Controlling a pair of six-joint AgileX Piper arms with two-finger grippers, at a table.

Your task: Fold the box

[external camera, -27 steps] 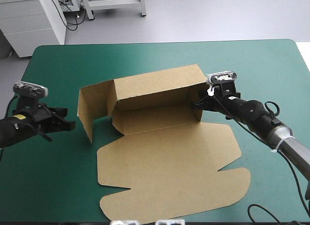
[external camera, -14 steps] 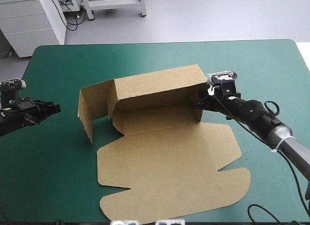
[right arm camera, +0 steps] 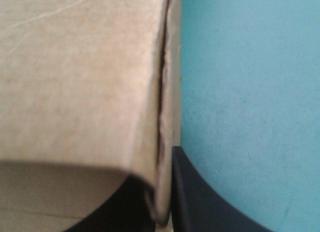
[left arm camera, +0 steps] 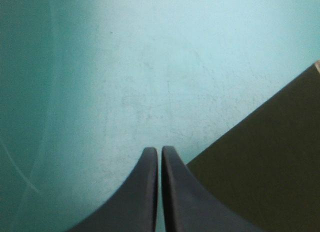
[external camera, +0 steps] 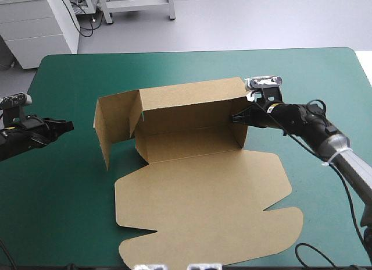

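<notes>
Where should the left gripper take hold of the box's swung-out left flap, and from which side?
Probably the left flap at its free outer edge, near the top, coming from the table's left. It stands upright, that edge toward the left gripper, whose shut fingers must open first.

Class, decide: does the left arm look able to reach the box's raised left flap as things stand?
Probably yes: the left gripper holds nothing, only bare cover lies between it and the flap, and the right gripper holds the box at its other end.
</notes>
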